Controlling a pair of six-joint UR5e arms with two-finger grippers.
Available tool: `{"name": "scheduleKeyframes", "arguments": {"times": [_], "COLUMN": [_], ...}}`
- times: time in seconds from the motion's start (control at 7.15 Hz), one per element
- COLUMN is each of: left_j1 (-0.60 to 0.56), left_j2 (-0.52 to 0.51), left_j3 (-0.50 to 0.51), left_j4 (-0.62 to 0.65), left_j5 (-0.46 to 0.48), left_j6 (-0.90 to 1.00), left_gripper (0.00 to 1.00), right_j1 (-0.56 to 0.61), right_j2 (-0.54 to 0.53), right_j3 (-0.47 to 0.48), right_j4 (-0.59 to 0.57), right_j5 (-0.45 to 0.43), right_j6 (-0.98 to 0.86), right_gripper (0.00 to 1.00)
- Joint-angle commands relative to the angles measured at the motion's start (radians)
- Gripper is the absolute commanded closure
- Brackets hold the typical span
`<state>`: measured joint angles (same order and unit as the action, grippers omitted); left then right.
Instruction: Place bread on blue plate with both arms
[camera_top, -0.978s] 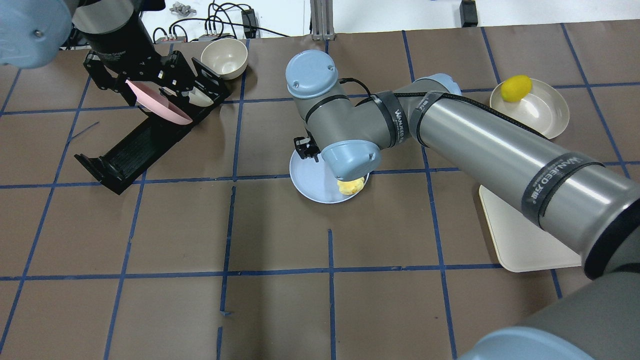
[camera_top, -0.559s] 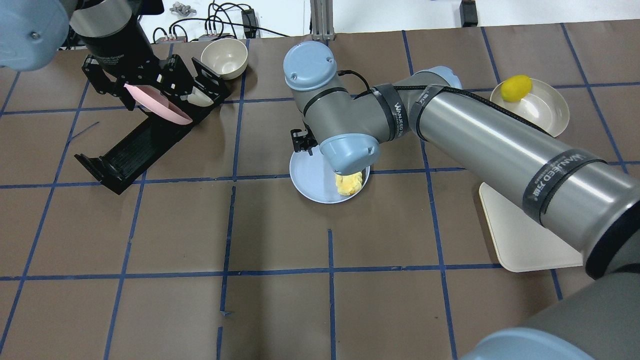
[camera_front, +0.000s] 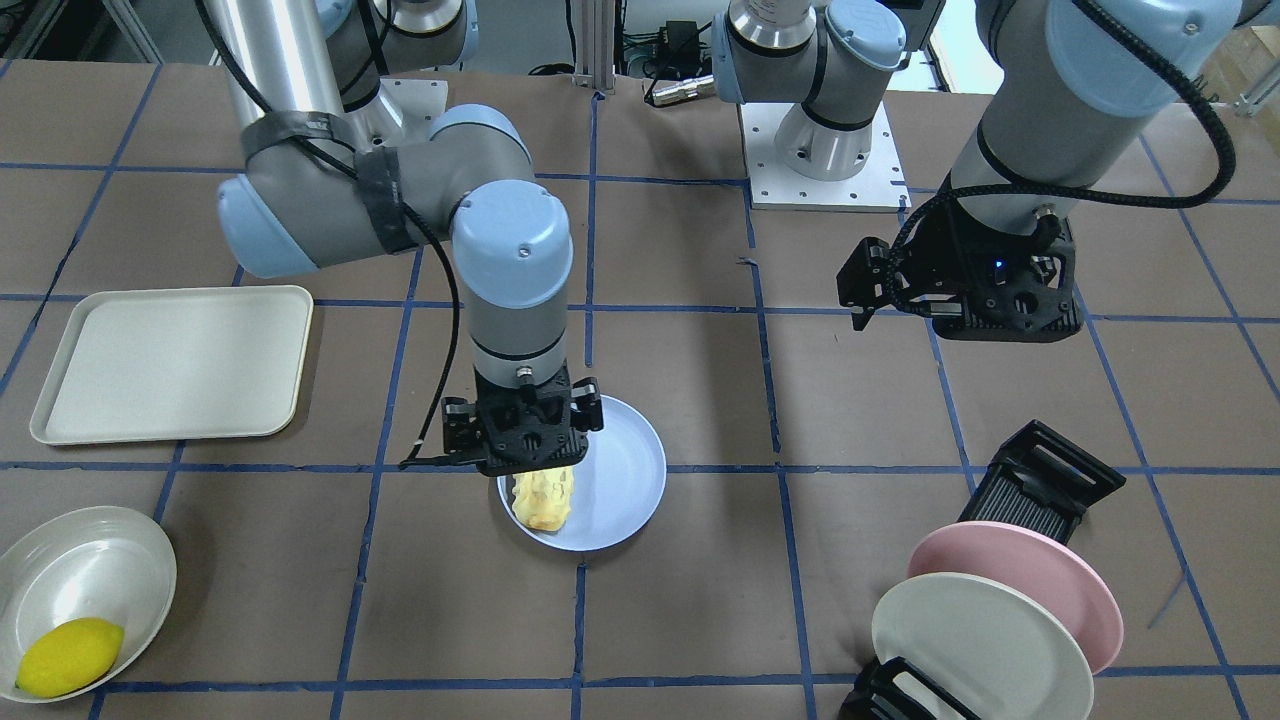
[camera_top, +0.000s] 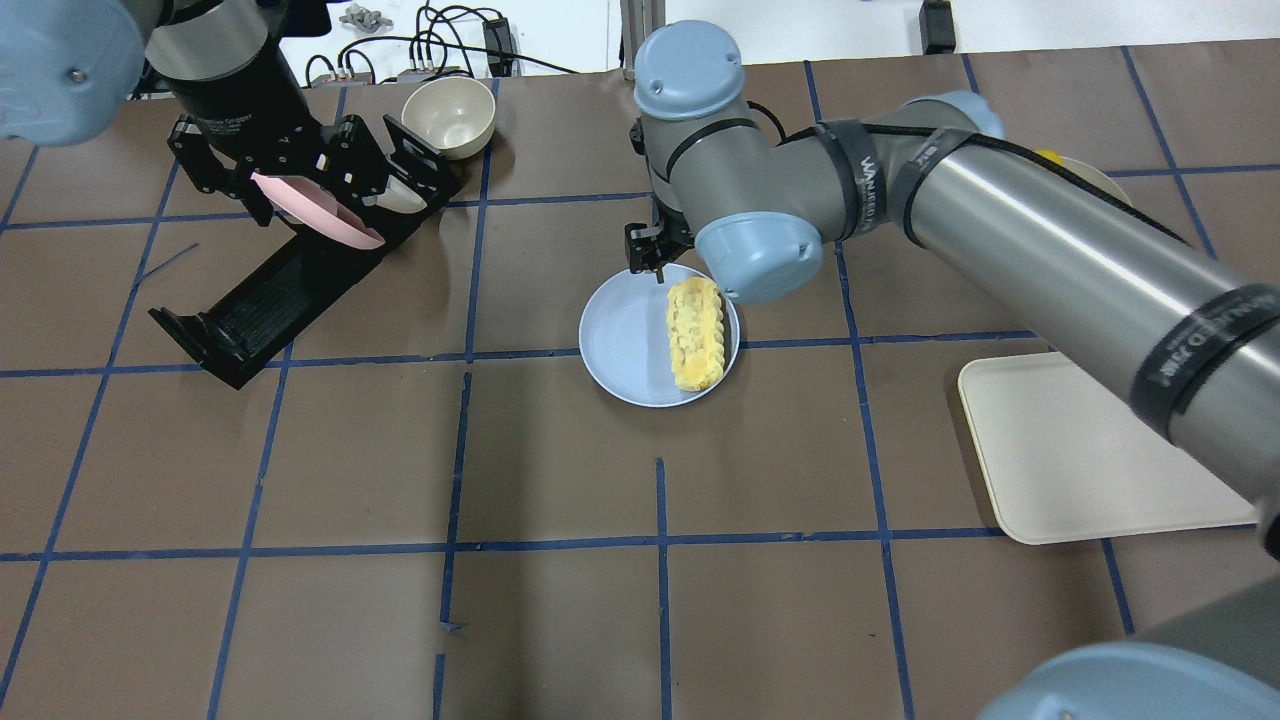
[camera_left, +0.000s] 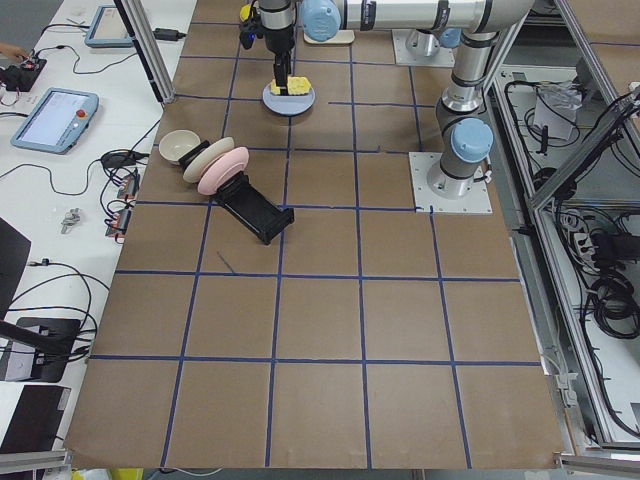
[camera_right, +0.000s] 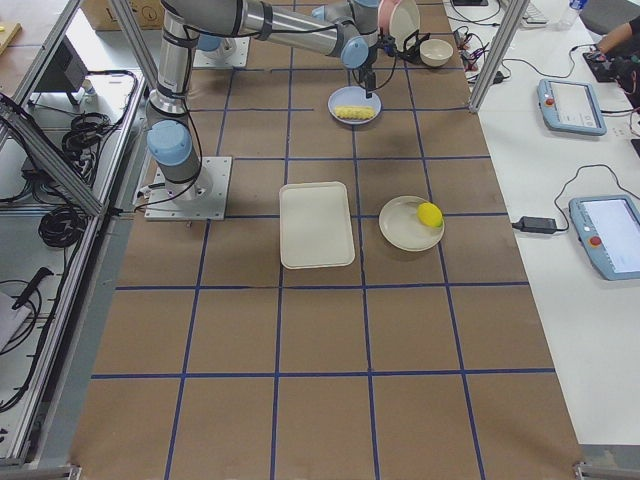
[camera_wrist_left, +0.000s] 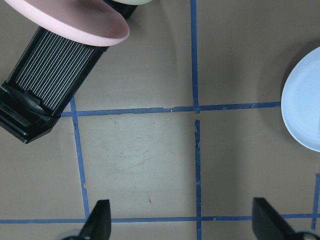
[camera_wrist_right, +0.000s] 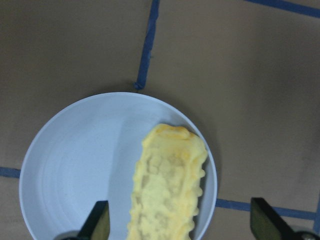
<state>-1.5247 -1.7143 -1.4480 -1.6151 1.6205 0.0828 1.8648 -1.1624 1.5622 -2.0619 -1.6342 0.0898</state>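
Lying flat on the blue plate (camera_top: 620, 350), the bread (camera_top: 695, 335) looks light, soft and crushable, best pinched gently across its narrow middle; the right gripper (camera_front: 525, 440) above it and the left gripper (camera_front: 960, 295) both hang spread, empty.

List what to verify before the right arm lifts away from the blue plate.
1. Bread lies wholly on the blue plate, close to its rim: ok.
2. Right gripper is open, wide of the bread on both sides: ok.
3. Vertical gap between right gripper and bread: ok.
4. Left gripper is open with nothing in it: ok.
5. Left gripper is apart from the pink plate in the black rack: ok.
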Motion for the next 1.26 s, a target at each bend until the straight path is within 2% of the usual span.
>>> {"name": "scheduleKeyframes", "arguments": {"times": [0.0, 0.28, 0.42, 0.56, 0.84, 1.12], "left_j1": [0.0, 0.0, 0.0, -0.002, -0.002, -0.002], "left_j2": [-0.001, -0.002, 0.001, 0.008, 0.013, -0.001], "left_j3": [0.0, -0.002, -0.002, 0.001, 0.012, 0.024], "left_j4": [0.0, 0.0, 0.0, -0.018, -0.039, -0.039], "left_j5": [0.001, -0.002, -0.001, -0.005, -0.007, 0.001], "left_j6": [-0.002, -0.003, -0.003, -0.005, -0.017, -0.017], "left_gripper": [0.0, 0.0, 0.0, 0.0, 0.0, 0.0], "right_j1": [-0.128, -0.254, -0.31, -0.315, -0.316, -0.316], "right_j2": [-0.121, -0.289, -0.31, -0.312, -0.388, -0.396], "right_j3": [-0.008, 0.004, -0.016, 0.019, 0.109, 0.113], "right_j4": [0.15, 0.387, 0.397, 0.399, 0.394, 0.393], "right_j5": [0.016, 0.03, 0.048, 0.182, 0.194, 0.212], "right_j6": [-0.114, -0.287, -0.348, -0.32, -0.311, -0.308], "right_gripper": [0.01, 0.0, 0.0, 0.0, 0.0, 0.0]}}
